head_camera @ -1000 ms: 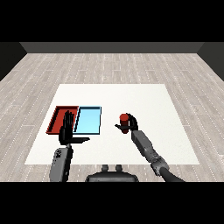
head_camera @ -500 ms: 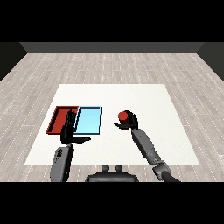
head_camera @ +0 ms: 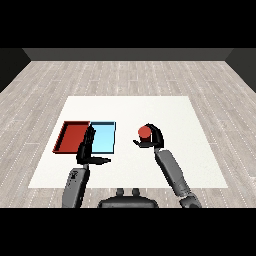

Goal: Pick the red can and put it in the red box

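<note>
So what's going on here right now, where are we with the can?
The right hand is curled round the red can, to the right of both trays. The can is not in the red tray yet; that tray is the far one, beyond the light blue tray. The left hand is open, fingers straight, over the seam between the two trays, holding nothing.

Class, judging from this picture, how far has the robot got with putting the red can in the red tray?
Done: the right hand is curled round the small red can. In hand: carrying it, right of the light blue tray. Left: moving it over and into the flat red tray. The left hand is open.
</note>
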Controlling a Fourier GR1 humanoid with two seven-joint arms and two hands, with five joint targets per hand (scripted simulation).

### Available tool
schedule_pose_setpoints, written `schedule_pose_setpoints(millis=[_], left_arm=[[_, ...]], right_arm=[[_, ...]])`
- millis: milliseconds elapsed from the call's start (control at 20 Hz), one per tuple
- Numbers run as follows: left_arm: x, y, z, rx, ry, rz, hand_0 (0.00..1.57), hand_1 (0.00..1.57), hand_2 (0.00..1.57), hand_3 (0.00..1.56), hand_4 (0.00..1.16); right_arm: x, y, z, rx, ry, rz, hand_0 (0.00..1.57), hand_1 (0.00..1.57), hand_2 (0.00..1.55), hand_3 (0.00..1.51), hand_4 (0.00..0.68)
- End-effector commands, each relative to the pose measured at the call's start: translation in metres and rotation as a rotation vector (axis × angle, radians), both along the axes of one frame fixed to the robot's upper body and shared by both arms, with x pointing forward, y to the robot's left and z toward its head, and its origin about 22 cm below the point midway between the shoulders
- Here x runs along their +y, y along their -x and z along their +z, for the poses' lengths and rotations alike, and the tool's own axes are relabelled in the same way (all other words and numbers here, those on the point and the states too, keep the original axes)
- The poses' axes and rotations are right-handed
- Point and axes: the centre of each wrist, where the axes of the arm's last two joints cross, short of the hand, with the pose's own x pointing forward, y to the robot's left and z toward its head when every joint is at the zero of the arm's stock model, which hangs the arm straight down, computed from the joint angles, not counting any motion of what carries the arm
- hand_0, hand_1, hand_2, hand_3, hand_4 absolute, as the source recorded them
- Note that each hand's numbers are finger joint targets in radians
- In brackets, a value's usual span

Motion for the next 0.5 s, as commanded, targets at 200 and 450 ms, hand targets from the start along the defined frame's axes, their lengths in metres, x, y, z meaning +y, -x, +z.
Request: schedule_pose_setpoints(millis=[200,450], left_arm=[[-0.025,-0.004,0.001,0.049,0.000,-0.040,0.00,0.00,0.00,0.00,0.00],[-0.058,-0.002,0.001,0.090,0.006,-0.081,0.00,0.00,0.00,0.00,0.00]], right_arm=[[0.050,0.018,0.025,-0.039,-0.022,0.008,1.45,1.45,1.43,1.39,0.653],[0.053,0.001,0.013,-0.038,-0.040,-0.005,1.45,1.45,1.43,1.38,0.653]])
